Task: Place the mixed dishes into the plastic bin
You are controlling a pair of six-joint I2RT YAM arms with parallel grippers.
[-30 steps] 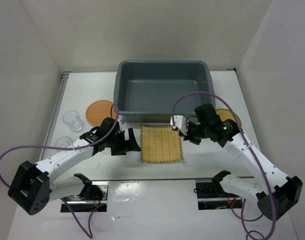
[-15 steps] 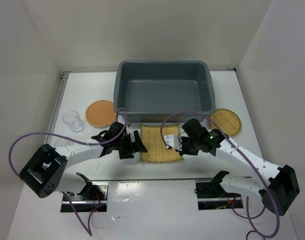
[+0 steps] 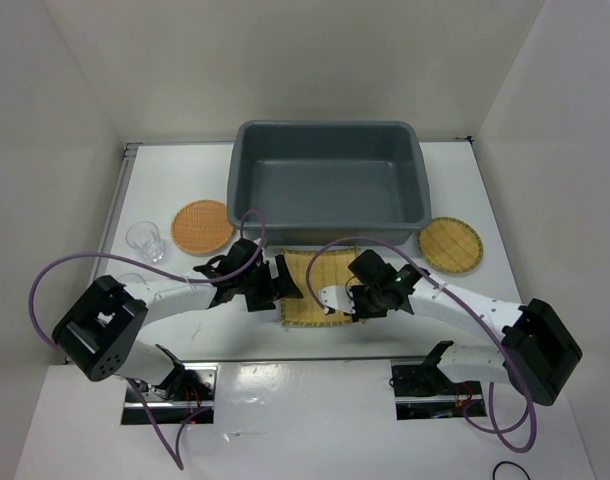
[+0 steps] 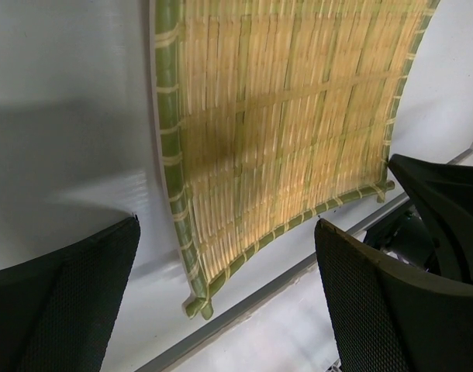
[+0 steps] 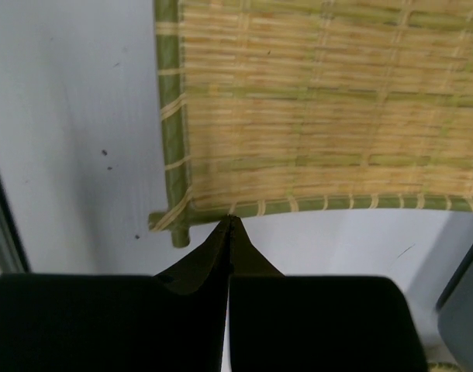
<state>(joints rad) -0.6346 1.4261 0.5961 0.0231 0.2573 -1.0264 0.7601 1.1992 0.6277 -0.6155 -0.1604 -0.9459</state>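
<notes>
The square yellow bamboo mat (image 3: 320, 272) lies in front of the grey-blue plastic bin (image 3: 247, 178). My left gripper (image 3: 283, 287) is open at the mat's near left corner. In the left wrist view that corner of the mat (image 4: 283, 132) lies between the gripper's (image 4: 229, 291) spread fingers (image 4: 66, 302). My right gripper (image 3: 337, 298) is shut and empty. Its tips (image 5: 230, 231) touch the mat's (image 5: 322, 108) green border near a corner. The orange-brown disc (image 3: 202, 226) lies left of the bin and the straw-coloured disc (image 3: 450, 243) right of it. One glass cup (image 3: 145, 240) stands at far left.
A purple cable (image 3: 75, 265) arcs over the table's left part, where a second glass cup (image 3: 127, 284) shows faintly. Another cable (image 3: 357, 242) loops over the mat. White walls enclose the table on three sides. A groove (image 4: 298, 267) runs along the near table edge.
Both arms have closed in on the mat. My left gripper moved right to its near left corner. My right gripper swung down from beside the bin to the mat's border.
</notes>
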